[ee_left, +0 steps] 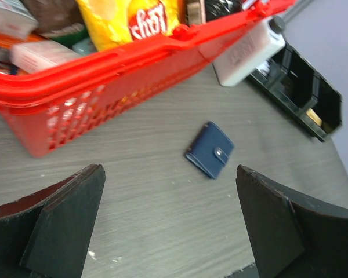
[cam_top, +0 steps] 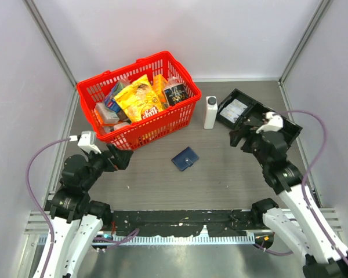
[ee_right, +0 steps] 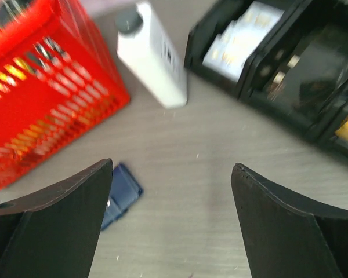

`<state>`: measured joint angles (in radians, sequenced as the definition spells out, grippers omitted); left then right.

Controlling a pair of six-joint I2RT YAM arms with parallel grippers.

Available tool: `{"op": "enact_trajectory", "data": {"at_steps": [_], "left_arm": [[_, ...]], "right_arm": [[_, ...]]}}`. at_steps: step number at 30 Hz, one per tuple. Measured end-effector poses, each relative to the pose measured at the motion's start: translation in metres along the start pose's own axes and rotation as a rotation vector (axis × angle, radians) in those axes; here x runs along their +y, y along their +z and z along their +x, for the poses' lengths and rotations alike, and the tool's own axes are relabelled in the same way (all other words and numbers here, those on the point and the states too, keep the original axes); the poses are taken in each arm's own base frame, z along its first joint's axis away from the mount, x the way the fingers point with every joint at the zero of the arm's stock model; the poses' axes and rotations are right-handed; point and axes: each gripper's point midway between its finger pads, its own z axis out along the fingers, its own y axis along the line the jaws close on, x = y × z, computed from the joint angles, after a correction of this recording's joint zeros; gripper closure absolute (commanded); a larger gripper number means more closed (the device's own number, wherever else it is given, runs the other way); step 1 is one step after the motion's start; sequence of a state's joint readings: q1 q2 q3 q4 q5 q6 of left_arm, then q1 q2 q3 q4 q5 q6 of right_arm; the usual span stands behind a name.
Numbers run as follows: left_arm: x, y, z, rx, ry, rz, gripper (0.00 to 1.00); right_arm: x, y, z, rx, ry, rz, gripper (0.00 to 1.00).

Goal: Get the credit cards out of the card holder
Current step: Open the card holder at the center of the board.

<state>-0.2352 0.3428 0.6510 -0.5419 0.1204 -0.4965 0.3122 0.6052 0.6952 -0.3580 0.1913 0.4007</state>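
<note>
Lying folded shut with its snap tab on top, the card holder [cam_top: 185,158] sits near the middle of the bench, a little toward the near edge, touching nothing. The left gripper [cam_top: 126,157] hovers toward the near left corner, jaws spread wide and empty. The right gripper [cam_top: 235,139] hangs near the right edge beside the black tray [cam_top: 291,128], likewise wide open and holding nothing. A red basket [cam_top: 156,124] of snack packets occupies the far left part; a white bottle [cam_top: 210,112] stands between basket and tray.

left arm [cam_top: 75,175] bent | left fingers [ee_left: 58,227] wide apart, empty | right arm [cam_top: 282,174] bent | right fingers [ee_right: 52,227] wide apart, empty
</note>
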Motion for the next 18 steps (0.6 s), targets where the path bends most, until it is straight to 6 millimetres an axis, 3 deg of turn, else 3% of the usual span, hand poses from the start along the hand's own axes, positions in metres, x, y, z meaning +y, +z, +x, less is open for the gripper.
{"op": "enact_trajectory", "data": {"at_steps": [6, 11, 18], "left_arm": [[-0.022, 0.015, 0.025, 0.168, -0.101, 0.107, 0.00], [-0.037, 0.027, 0.045, 0.298, -0.176, 0.156, 0.00], [-0.071, 0.037, 0.088, 0.441, -0.126, 0.193, 0.00]], "right_arm": [[0.022, 0.043, 0.092, 0.362, 0.086, -0.072, 0.18], [0.051, 0.040, 0.173, 0.587, 0.101, -0.138, 0.24], [0.074, 0.050, 0.205, 0.611, 0.196, -0.166, 0.33]]}}
